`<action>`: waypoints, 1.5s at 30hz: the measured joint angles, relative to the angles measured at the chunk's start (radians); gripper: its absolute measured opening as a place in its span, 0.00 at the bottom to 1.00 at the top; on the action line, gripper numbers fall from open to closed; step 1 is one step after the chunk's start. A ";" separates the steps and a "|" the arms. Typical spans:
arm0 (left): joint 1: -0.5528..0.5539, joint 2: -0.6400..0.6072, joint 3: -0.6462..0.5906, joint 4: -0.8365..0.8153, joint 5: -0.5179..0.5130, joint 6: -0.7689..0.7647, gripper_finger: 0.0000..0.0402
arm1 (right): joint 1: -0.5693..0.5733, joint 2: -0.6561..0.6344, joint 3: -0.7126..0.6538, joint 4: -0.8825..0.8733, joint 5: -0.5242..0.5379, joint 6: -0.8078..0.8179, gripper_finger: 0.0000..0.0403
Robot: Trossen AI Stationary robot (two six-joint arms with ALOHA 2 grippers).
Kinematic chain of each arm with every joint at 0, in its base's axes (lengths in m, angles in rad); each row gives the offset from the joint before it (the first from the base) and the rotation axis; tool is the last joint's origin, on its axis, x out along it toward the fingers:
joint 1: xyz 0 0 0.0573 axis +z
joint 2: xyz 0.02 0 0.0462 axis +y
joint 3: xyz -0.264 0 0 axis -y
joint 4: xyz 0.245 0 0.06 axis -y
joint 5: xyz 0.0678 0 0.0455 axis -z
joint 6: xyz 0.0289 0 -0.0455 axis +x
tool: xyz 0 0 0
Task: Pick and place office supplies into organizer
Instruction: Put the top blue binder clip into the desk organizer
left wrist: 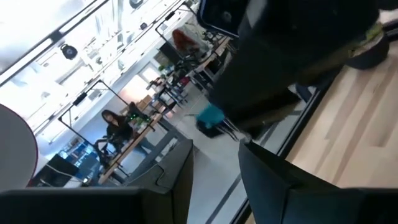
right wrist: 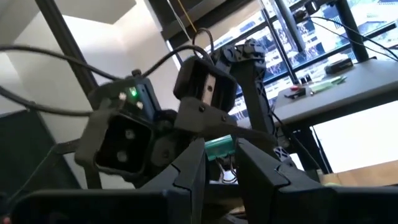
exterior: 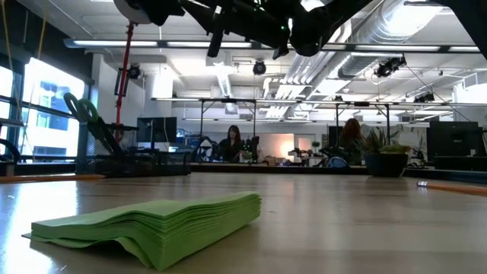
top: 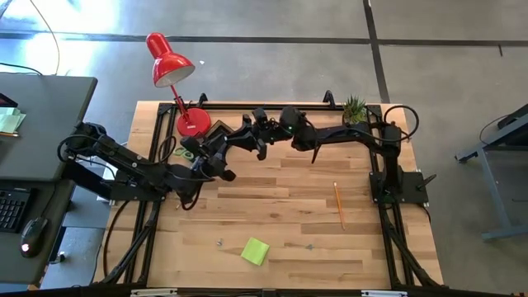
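Organizer [exterior: 141, 162]: it sits at the back left of the surface, next to the red lamp's base [top: 193, 122], where both arms can reach it. This is presumably why the two hands meet in the air around that spot.
Scissors [exterior: 82, 114]: these are already in the organizer, standing with the green handles up.
Right hand [right wrist: 221, 150]: it is raised well above the surface near the organizer. Its fingers look clamped on a teal binder clip [right wrist: 217, 147] at their very tips, and the wire loops hang free below. Being held so far out leaves most of the clip clear, either for dropping or for the other hand to take.
Left hand [left wrist: 214, 154]: it faces the right hand at close range with its fingers apart and holds nothing. The same clip shows just ahead of it, so it seems placed to receive or steady the clip, though that is only a judgement.
Sticky-note pad [top: 255, 251]: it lies flat near the front edge of the surface, well away from the organizer, and is not yet collected.
Pencil [top: 339, 205]: it lies alone on the right half of the surface, on the right arm's side.
Small clips [top: 219, 242]: a few tiny pieces lie near the pad, too small to make out.
Potted plant [top: 355, 107]: it stands at the back right corner and is not part of the job.
Progress: the task looks partly done, with the loose items at the front left to fetch.
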 joint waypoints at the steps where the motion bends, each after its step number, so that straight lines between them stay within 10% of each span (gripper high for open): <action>1: 0.000 0.000 0.000 0.009 0.003 0.000 0.29 | 0.000 0.000 0.000 -0.004 0.003 -0.006 0.18; 36: -0.040 -0.001 0.000 0.015 0.037 -0.044 0.28 | 0.020 0.000 0.000 -0.049 0.053 -0.066 0.18; 45: -0.040 -0.002 0.001 -0.029 0.002 -0.045 0.03 | 0.016 0.000 0.000 -0.054 0.051 -0.068 0.18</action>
